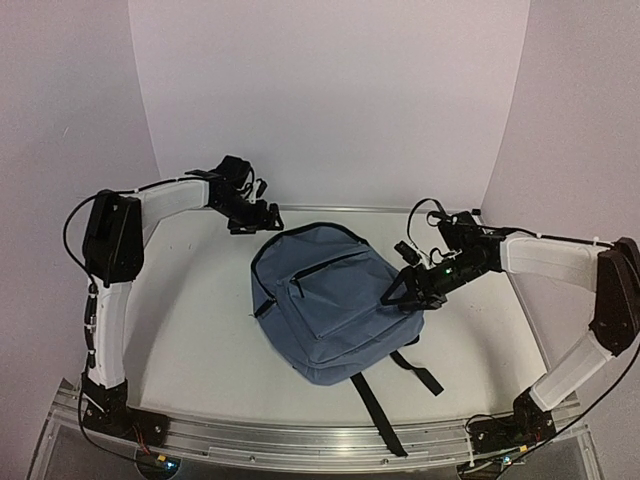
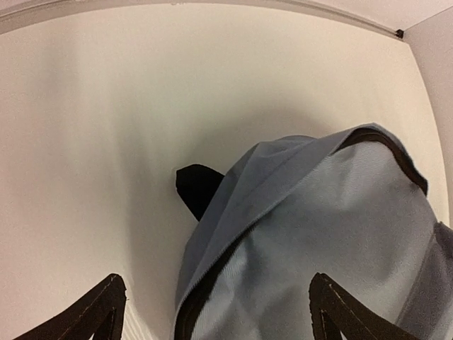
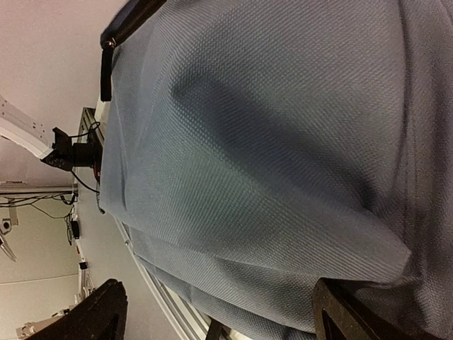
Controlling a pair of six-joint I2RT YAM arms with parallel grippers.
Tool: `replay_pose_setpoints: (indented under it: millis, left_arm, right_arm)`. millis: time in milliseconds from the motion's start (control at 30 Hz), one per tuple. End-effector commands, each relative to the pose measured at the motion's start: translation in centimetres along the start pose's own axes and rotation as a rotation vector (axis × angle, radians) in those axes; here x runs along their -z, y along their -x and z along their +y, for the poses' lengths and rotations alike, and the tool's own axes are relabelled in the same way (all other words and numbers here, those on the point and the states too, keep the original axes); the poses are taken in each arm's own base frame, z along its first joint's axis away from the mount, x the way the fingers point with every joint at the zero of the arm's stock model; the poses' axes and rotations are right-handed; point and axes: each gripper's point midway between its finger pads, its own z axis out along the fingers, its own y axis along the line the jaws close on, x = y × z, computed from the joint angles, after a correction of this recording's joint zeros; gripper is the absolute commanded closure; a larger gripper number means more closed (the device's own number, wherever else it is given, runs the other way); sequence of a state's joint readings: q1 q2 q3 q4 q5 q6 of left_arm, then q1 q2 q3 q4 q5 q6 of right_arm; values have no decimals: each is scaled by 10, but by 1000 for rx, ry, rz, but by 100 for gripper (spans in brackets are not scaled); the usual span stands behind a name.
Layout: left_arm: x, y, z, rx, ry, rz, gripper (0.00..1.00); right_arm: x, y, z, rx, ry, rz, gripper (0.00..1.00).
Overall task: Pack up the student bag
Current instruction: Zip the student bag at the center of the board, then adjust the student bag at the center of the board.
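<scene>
The student bag (image 1: 322, 300), a slate-blue backpack with black zippers, lies flat in the middle of the white table (image 1: 190, 320), front pocket up. My left gripper (image 1: 262, 218) hovers at the bag's far top-left corner. In the left wrist view its jaws stand wide apart over the bag's (image 2: 333, 234) top edge and black carry loop (image 2: 197, 185), left gripper (image 2: 219, 315) holding nothing. My right gripper (image 1: 400, 293) sits at the bag's right side. In the right wrist view the bag's fabric (image 3: 269, 142) fills most of the frame, and my right gripper (image 3: 219, 312) is open with its fingers spread over it.
Black shoulder straps (image 1: 375, 400) trail from the bag's near end toward the metal rail (image 1: 300, 435) at the table's front edge. White walls close in the back and both sides. A black zipper pull (image 3: 106, 71) shows at the bag's edge.
</scene>
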State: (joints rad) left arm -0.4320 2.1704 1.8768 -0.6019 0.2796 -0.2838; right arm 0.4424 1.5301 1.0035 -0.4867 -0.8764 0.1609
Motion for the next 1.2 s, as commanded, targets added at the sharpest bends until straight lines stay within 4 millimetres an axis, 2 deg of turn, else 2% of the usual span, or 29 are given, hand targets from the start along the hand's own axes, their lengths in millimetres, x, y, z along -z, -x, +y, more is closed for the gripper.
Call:
replay_pose_setpoints:
  millis: [0,100,200,233,300,333,433,500,567,667,733,800,833,900,1000,1067,1167]
  left_arm:
    - [-18,1,-3,-40,-29,47,15]
    - [-25,-16,-12,-32,-101,94,30]
    - [-21,-42,-19,-40,-115,121,49]
    - [-15,-45,-24,-49,-121,110,55]
    - [-5,-68,-27,-36,-127,121,73]
    - [1,-78,-32,-31,-136,122,79]
    - [20,-107,-49,-24,-150,116,90]
    - [25,-137,-65,-45,-139,127,90]
    - [28,-162,-82,-45,-141,135,89]
    - [36,-195,-110,-51,-188,151,81]
    - [46,-212,-124,-71,-221,159,72]
    - [65,-211,-132,-74,-250,131,61]
    - [75,-208,-134,-77,-261,107,55]
    - [100,-190,-138,-90,-272,19,39]
    - [124,-160,-133,-95,-233,-66,27]
    - [135,-135,-127,-93,-189,-113,22]
    - [135,-99,-105,-61,-140,-145,15]
  right_arm:
    - [-18,3,-1,-23,47,48,10]
    - [-25,19,-9,-37,21,42,11]
    - [-23,44,-18,-29,-23,3,12]
    - [-20,53,-23,-25,-46,-16,13]
    - [-12,75,-31,-5,-99,-64,13]
    - [-9,86,-34,14,-128,-86,12]
    - [-6,120,-48,64,-226,-135,12]
    - [-14,144,-56,62,-240,-154,13]
    - [-25,165,-63,37,-230,-167,15]
    - [-40,192,-66,17,-196,-183,16]
    - [-37,210,-57,37,-174,-213,16]
    - [-22,225,-40,82,-164,-255,15]
    - [-11,232,-30,113,-165,-281,14]
    - [16,241,-14,165,-182,-338,11]
    - [57,242,6,207,-213,-409,6]
    - [74,232,9,205,-232,-429,4]
    - [84,194,11,180,-241,-409,3]
